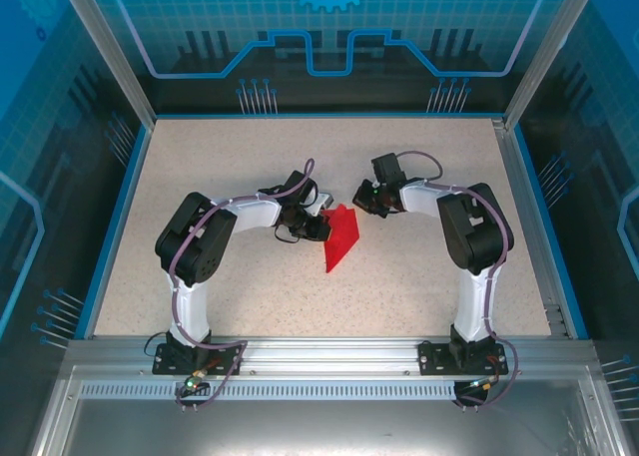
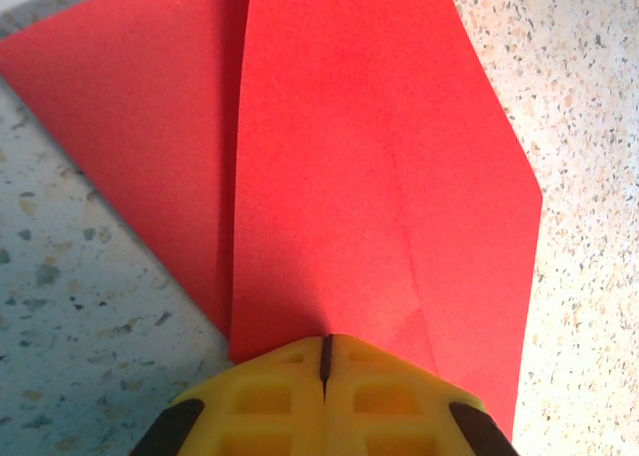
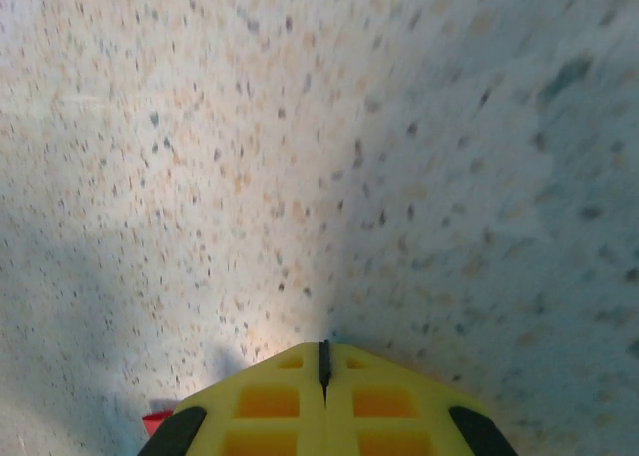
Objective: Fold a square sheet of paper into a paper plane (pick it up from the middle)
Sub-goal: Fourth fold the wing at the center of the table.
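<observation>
The square sheet of paper (image 1: 341, 238) is bright red and lies flat on the table, only partly folded, into a broad uneven kite shape, not yet a paper plane, with its tip toward the near edge. In the left wrist view the paper (image 2: 349, 157) shows a long centre fold with one flap lying over the other. My left gripper (image 1: 318, 220) is shut, and its yellow tips (image 2: 325, 346) rest on the paper's upper left edge with nothing between them. My right gripper (image 1: 361, 197) is shut just above and right of the paper, over bare table (image 3: 323, 354). A red corner (image 3: 155, 418) peeks out beside it.
The speckled tabletop (image 1: 250, 157) is bounded by a blue rim and metal posts, with transparent blue walls (image 1: 329, 37) on three sides. Both arm bases sit on the aluminium rail (image 1: 329, 361) at the near edge.
</observation>
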Available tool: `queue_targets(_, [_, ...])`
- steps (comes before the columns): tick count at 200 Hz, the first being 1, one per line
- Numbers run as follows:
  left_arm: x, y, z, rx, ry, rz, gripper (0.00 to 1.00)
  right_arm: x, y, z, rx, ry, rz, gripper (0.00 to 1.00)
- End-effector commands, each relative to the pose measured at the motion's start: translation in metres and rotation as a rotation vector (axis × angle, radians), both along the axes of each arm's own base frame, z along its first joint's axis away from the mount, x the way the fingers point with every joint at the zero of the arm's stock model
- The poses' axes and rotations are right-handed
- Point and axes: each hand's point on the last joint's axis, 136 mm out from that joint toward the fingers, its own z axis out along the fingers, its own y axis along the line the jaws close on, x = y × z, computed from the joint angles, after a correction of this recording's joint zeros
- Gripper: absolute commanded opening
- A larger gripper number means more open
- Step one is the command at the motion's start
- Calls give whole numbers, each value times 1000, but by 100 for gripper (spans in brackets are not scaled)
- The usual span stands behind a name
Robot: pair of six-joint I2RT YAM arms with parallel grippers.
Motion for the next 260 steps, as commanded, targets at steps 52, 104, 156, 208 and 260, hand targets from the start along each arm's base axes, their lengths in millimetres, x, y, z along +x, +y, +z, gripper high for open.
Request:
queue_targets(52, [-59,48,-66,249,214,-11,0,-47,39,25,118,15,191,0])
queue_targets(104, [-57,43,-60,225,207,-7,0,-82,64,11,164,63,247,0])
queue_targets(156, [-54,38,-53,193,201,-3,0,-88,61,-9,125,98,265,0])
queue_targets(208, [-47,28,-35,139,177,10,0,-95,44,-32,66,147,255,0])
queue_targets(260, [-32,14,-1,62,126,35,0,-100,41,-42,71,182,265,0])
